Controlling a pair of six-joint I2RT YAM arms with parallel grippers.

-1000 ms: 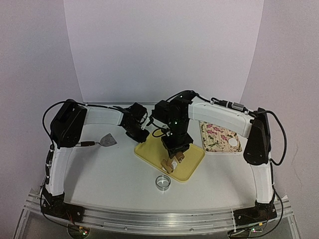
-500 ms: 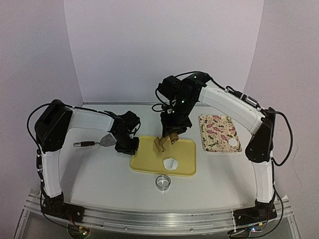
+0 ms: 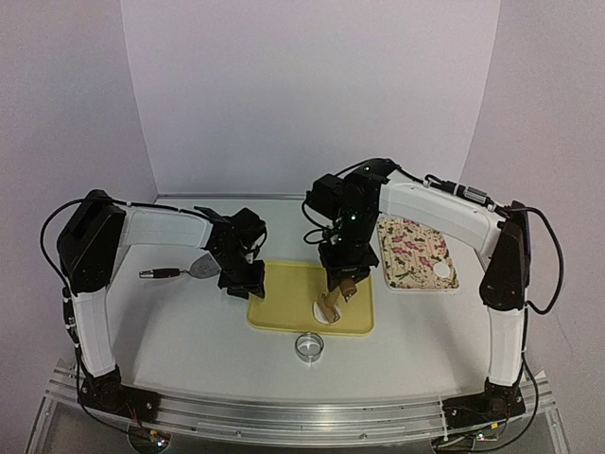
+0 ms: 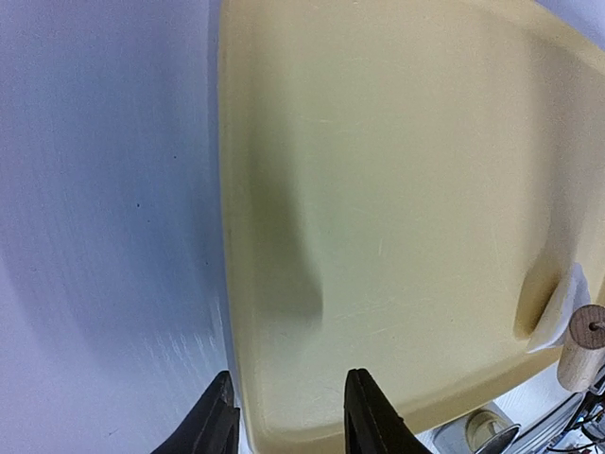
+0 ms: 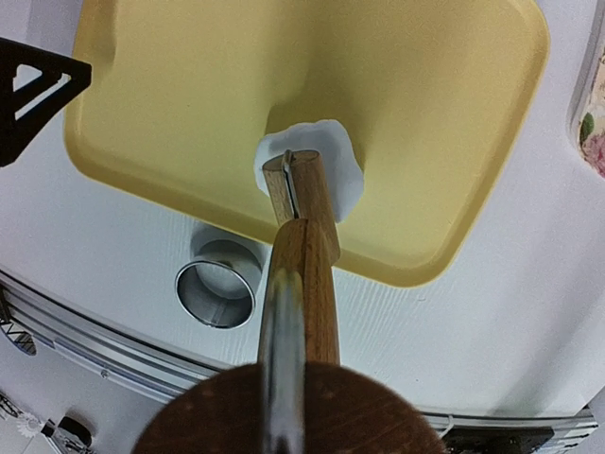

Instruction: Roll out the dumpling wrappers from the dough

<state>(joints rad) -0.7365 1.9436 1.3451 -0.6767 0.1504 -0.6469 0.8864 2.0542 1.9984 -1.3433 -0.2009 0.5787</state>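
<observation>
- Though it looks smooth and matte, the pale yellow board point(image 3: 284, 307) shows faint scratches in the left wrist view; it is a flat rectangle with rounded corners, lying on the white table point(image 3: 189, 326).
- A white dough piece point(image 5: 342, 163) lies on the board's near part. It is thin, soft-looking and roughly round, with an uneven edge.
- The wooden rolling pin point(image 5: 304, 248) is a brown handle with visible grain and a roller on a metal frame at its end. It stands steeply tilted, its lower end pressed on the dough piece.
- A shiny metal ring point(image 5: 219, 257), round and hollow, sits on the table just beside the board's near edge.
- To the right of the board lies a rectangular mat point(image 3: 406, 248) with a floral print. One dumpling wrapper point(image 3: 440, 272), a small flat white disc, rests near the mat's near right corner.
- A scraper point(image 3: 200, 268) with a grey metal blade and a dark handle lies on the table to the left.
- The right claw point(image 3: 345, 277) is clamped around the rolling pin's upper part.
- The left claw point(image 4: 288, 427) is partly spread at the board's left edge, one black finger over the table and the other over the board, gripping nothing.
</observation>
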